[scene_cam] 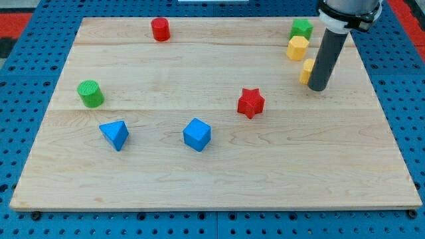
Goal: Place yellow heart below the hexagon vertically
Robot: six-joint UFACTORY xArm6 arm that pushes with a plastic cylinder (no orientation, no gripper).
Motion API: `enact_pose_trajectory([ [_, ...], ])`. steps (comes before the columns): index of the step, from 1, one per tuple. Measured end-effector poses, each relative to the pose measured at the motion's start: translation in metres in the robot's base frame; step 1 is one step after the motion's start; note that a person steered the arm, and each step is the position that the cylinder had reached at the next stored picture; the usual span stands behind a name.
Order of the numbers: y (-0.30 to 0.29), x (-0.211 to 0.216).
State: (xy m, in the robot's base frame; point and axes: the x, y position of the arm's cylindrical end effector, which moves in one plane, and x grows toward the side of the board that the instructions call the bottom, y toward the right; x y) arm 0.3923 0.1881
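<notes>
Near the wooden board's (pixel 212 179) top right corner, my tip (pixel 317 88) touched the mostly hidden yellow heart block (pixel 307 70), just below the yellow hexagon block (pixel 298 48). The rod carried no pincer.

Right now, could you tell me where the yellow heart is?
The yellow heart sits near the view's upper right, just below the yellow hexagon, partly hidden behind my tip.

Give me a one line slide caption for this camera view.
My tip hides most of the yellow heart, just below the yellow hexagon.
</notes>
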Motion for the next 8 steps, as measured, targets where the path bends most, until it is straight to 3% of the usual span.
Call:
enact_pose_trajectory([
  [8,0.042,-0.023],
])
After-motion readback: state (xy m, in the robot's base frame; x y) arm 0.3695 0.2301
